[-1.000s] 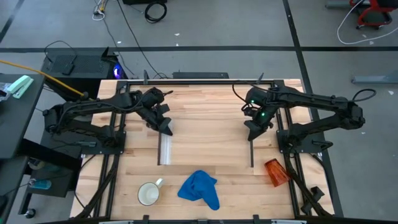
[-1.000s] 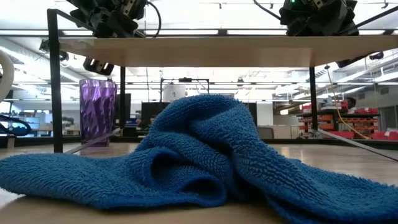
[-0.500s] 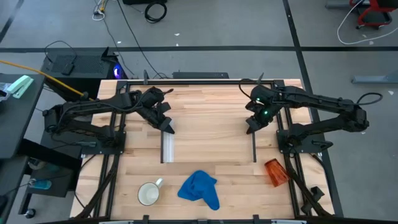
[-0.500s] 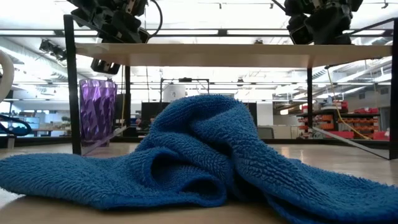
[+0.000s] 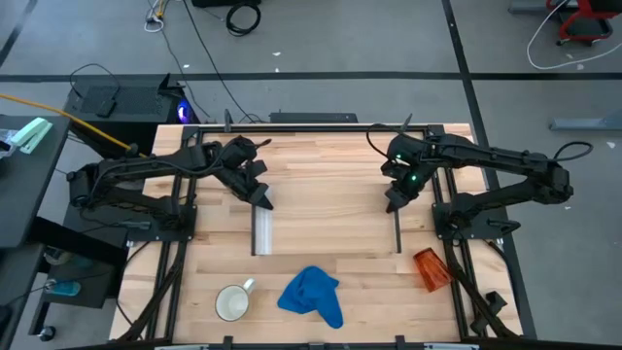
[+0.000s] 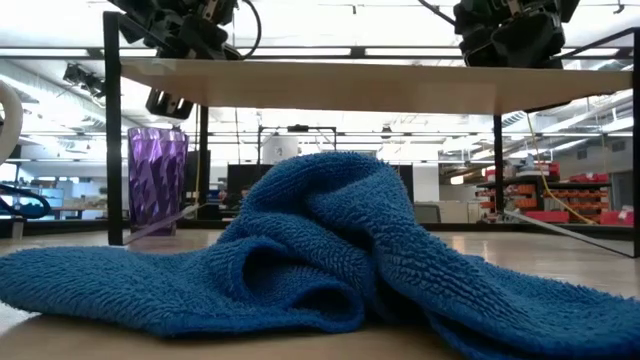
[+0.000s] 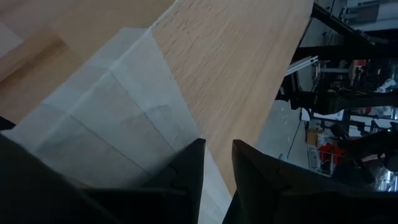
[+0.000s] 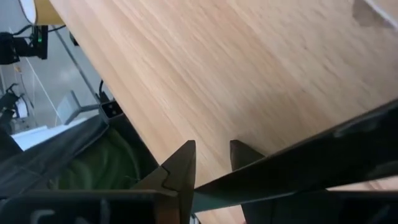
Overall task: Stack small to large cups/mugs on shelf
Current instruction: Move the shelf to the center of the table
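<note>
Under the left pincer (image 5: 260, 201), the purple cup (image 6: 156, 180) stands upright on the table (image 5: 374, 287), below the shelf (image 5: 326, 194). You see it only in the low view; from above the board covers it completely. The blue cloth (image 6: 330, 250) fills the front of the low view, but the feet of the shelf legs show above it. Both pincers are cut off at the top edge there.

The left pincer is over the white strip (image 5: 262, 233) end of the shelf. In its wrist view its fingers (image 7: 186, 177) stand only a little apart, with nothing visible between them. The right pincer (image 5: 392, 202) is over the opposite end. Its fingers (image 8: 180, 171) also leave a narrow gap with bare wood behind it, and a dark bar crosses in front of them. I cannot tell what this bar is.

The white mug (image 5: 231, 303) stands well apart from the left pincer, toward the near table edge and just beside the cloth. The orange cup (image 5: 431, 269) lies on its side at the table border, outward from the right pincer.

Compared with one second ago, the shelf sits slightly more toward the right arm's side: in the low view its left leg now stands closer to the purple cup. The cups and the cloth have not moved.
</note>
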### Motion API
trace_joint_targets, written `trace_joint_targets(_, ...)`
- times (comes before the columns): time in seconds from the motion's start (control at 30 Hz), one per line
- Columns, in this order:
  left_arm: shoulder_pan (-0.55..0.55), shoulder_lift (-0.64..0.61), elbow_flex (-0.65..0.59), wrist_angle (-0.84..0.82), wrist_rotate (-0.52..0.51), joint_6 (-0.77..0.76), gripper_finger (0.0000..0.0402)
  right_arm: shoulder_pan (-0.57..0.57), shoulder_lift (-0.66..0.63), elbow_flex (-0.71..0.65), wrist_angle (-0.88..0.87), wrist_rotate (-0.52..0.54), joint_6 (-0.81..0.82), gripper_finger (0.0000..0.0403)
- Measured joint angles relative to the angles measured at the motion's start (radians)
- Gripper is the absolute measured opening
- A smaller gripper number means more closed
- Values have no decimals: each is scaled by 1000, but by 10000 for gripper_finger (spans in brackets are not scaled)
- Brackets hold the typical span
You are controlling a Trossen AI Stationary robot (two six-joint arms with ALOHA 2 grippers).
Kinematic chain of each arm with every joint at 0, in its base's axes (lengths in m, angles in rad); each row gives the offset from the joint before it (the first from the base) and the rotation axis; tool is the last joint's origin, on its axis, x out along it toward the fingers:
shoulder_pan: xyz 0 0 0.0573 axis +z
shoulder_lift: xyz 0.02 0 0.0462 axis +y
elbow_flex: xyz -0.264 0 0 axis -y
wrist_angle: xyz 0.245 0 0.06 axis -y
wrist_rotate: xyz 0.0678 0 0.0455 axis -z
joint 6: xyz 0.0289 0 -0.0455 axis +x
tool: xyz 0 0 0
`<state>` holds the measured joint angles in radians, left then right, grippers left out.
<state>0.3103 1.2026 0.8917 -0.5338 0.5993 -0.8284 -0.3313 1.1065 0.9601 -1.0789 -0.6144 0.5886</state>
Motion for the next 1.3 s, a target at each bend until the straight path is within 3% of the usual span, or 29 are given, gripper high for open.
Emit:
trace_joint_targets(0.27,0,10,0,12,-3,-46,95,0,0,0,-41,-22,-16,110)
trace_joint_targets(0.43,-6,10,0,51,11,-134,94,0,1,-5,-51,-92,31,109)
trace_joint_targets(1.0,-57,9,0,67,32,-259,96,0,0,-5,-35,-166,136,108)
trace_joint_targets(1.3,-55,7,0,71,91,-324,96,0,12,-5,1,-370,160,108)
